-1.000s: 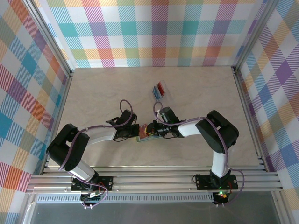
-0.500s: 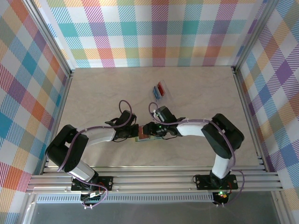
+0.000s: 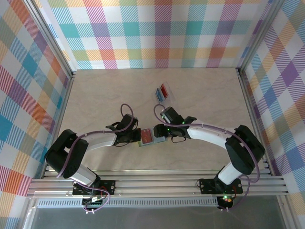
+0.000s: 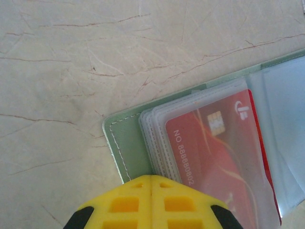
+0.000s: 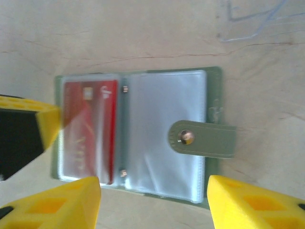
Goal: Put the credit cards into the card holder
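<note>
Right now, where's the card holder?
Top view, near the table centre: the holder lies open, left claw at its left edge, right claw open over it, tray beyond.

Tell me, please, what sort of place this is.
Probably a robot test cell in a laboratory: checked panels wall in the table, and an aluminium rail at its near edge carries the left arm and the right arm.
</note>
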